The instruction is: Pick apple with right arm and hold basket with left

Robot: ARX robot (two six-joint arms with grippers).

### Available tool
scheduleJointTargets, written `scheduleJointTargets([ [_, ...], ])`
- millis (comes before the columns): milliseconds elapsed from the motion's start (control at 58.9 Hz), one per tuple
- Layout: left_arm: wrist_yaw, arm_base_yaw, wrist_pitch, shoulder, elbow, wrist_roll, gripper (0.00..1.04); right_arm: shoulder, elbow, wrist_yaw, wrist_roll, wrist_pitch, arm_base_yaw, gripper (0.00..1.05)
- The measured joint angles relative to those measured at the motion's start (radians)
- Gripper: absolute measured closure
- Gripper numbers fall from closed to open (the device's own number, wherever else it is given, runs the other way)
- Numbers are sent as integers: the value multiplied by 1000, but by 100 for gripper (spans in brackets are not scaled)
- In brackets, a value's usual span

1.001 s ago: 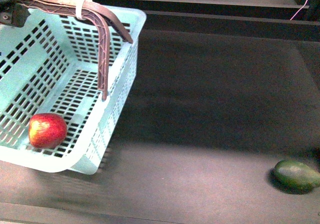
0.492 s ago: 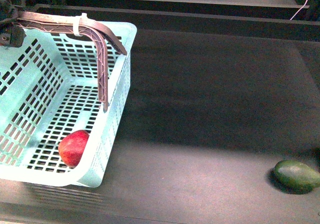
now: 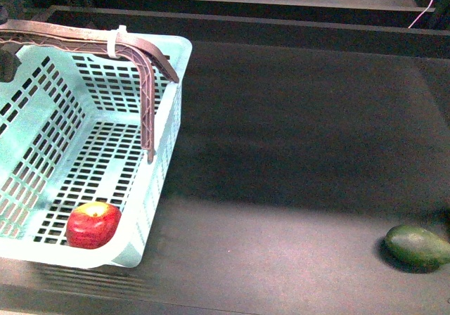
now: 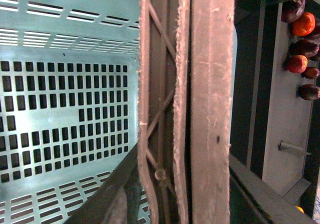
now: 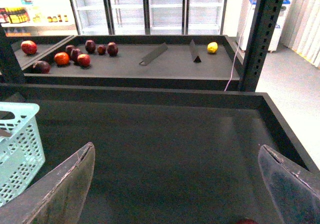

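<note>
The light-teal basket (image 3: 165,153) sits at the left of the dark table, its brown handle (image 3: 146,90) raised and bearing a white zip tie (image 3: 116,41). A red apple (image 3: 91,225) with a yellow patch on top lies on the basket's floor, in the near corner. My left gripper (image 4: 170,204) is shut on the handle (image 4: 210,109), which runs lengthwise through the left wrist view above the slotted floor (image 4: 65,114). My right gripper (image 5: 177,184) is open over bare table with nothing between its fingers (image 5: 65,189). It does not show in the front view.
A dark green avocado (image 3: 416,247) lies near the table's front right. A raised rim (image 3: 281,30) borders the far side. Beyond it a shelf (image 5: 150,69) carries several red and dark fruits (image 5: 75,54) and a lemon (image 5: 212,47). A steel post (image 5: 260,34) stands at the right.
The basket has shifted left and a little lower in the front view. The apple rolled across the floor from the left side to the near corner, yellow patch now upward.
</note>
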Motion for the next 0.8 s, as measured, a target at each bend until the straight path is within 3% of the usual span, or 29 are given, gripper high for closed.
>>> scheduleJointTargets([
  [238, 8, -11, -80, -176, -65, -3, 7, 0, 0, 0, 0, 0, 0, 9],
  [628, 10, -16, -153, -357, -123, 63, 7, 0, 0, 0, 0, 0, 0, 9],
  [679, 100, -5, 74, -370, -213, 231, 15, 0, 0, 0, 0, 0, 0, 9],
  [713, 172, 4, 311, -382, -312, 393, 22, 0, 0, 0, 0, 0, 0, 9],
  [797, 219, 18, 718, -426, -515, 872, 38, 0, 0, 0, 0, 0, 0, 9],
])
